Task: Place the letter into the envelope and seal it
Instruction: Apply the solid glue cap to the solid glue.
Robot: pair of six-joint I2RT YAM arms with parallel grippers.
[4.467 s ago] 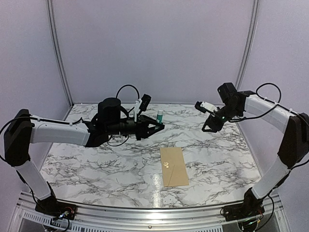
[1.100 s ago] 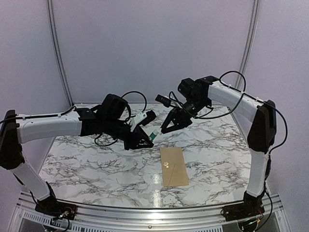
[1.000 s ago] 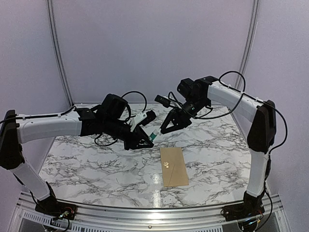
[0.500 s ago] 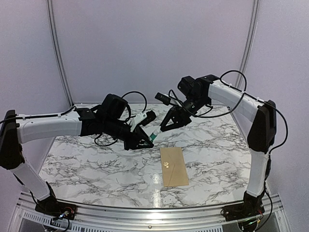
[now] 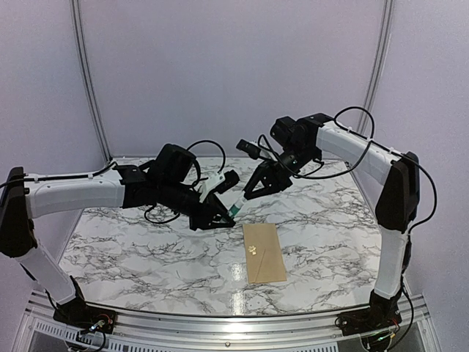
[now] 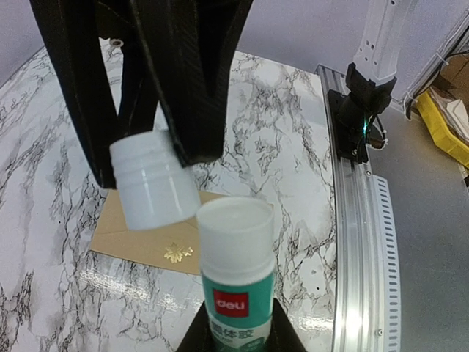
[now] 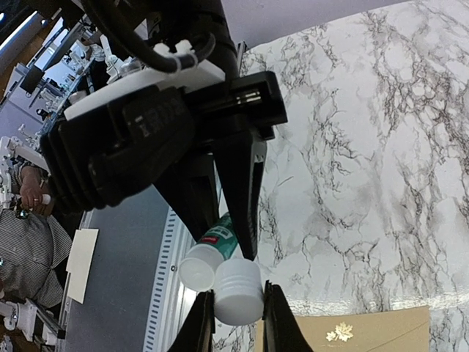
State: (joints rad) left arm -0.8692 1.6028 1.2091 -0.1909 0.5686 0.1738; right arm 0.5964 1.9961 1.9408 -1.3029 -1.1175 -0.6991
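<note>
While the envelope (image 5: pixel 264 251) lies flat on the counter (image 5: pixel 146 249), close to the near edge and a little right of its middle, its long axis is seen to run from the near edge toward the far edge, slightly slanted. One envelope is counted, marked by one small gold ornament (image 5: pixel 253 249). No letter is seen in any view, and whether it is already inside cannot be told. Above the counter, just beyond the envelope's far end, one glue stick (image 6: pixel 236 293) is pinched by its base in the left jaws, its white tip bared. One white cap (image 7: pixel 238 291), off the stick but just beside its tip, is pinched in the right jaws. The envelope is thus placed below both pairs of jaws and toward the near edge from them. The left jaws are judged the nearer. In the left wrist view the envelope is framed directly behind the stick's tip, so a descent toward the near edge is judged to be what the gluing calls for.
</note>
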